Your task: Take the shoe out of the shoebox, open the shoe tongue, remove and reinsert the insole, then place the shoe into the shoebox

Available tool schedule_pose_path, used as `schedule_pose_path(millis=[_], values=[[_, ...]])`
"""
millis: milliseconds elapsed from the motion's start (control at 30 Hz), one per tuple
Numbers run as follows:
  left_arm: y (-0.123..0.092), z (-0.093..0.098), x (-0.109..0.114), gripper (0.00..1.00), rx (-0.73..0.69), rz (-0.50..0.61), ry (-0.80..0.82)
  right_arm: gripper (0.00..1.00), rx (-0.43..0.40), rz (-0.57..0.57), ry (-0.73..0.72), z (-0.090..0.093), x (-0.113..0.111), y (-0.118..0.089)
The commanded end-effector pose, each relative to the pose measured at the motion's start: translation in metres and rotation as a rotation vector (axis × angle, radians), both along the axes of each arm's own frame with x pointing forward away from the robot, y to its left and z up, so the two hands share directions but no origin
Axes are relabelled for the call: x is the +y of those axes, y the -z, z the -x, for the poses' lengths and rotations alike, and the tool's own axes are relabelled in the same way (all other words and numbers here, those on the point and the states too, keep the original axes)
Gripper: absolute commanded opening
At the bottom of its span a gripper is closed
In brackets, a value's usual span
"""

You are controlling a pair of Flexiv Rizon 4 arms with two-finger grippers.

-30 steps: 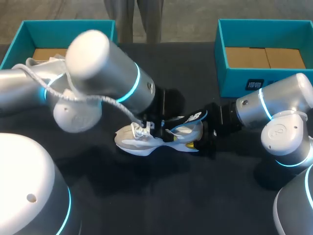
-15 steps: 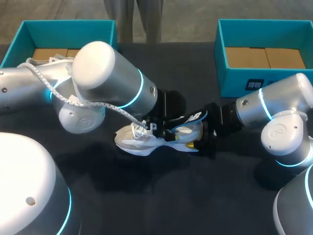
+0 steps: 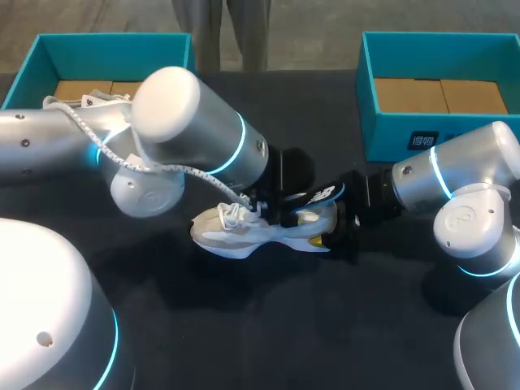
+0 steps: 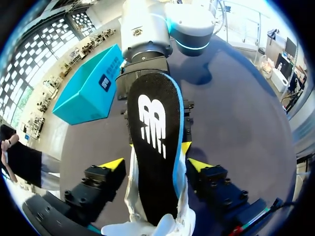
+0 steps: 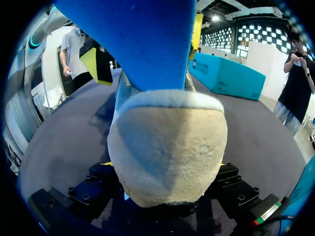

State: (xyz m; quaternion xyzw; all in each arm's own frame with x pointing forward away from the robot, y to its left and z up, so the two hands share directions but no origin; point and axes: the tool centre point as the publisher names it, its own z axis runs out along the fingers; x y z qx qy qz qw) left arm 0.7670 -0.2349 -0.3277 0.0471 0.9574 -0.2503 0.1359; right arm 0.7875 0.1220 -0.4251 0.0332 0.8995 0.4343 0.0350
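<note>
A white shoe (image 3: 236, 233) stands upright on the black table, mid-table. Its black insole (image 3: 318, 195) with a blue edge sticks up out of the opening. In the left wrist view the insole (image 4: 155, 137) stands between my left gripper's (image 4: 155, 164) yellow fingertips (image 4: 114, 163), which are close on either side with a thin gap; that gripper is open. My left gripper (image 3: 272, 213) hangs over the shoe's middle. My right gripper (image 3: 335, 229) is shut on the shoe's heel (image 5: 167, 142), with the insole's blue underside (image 5: 142, 39) rising above it.
A teal shoebox (image 3: 406, 134) with a cardboard floor stands at the back right, also in the wrist views as the teal box (image 4: 91, 83) (image 5: 226, 76). A second teal box (image 3: 106, 39) is at the back left, partly behind my left arm.
My left arm has shifted a little to the right over the shoe, and its fingers have come closer together around the insole. The right arm and the shoe have stayed put.
</note>
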Motion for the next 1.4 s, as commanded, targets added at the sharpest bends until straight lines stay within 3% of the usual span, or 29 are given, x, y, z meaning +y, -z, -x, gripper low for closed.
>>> schedule_pose_path(millis=[33,100,300,633,1200,1400], values=[[-0.001,0.002,0.0,0.37,-0.003,0.003,0.003,0.0,0.0,0.005,0.001,-0.001,0.001,0.001],[-0.001,0.003,0.0,0.33,-0.003,0.002,0.005,0.0,0.0,0.005,0.001,-0.001,0.001,0.001],[0.001,0.002,-0.002,0.0,0.011,-0.001,0.012,0.0,0.0,0.005,0.001,-0.001,0.001,0.001],[-0.013,0.006,0.003,0.0,0.016,0.032,0.048,0.0,0.0,0.005,0.001,-0.001,0.001,0.001],[-0.099,0.014,-0.015,0.0,0.0,0.218,0.248,0.0,0.0,0.005,0.001,-0.001,0.001,0.001],[-0.11,0.016,-0.019,0.0,-0.009,0.205,0.26,0.0,0.0,0.005,0.001,-0.001,0.001,0.001]])
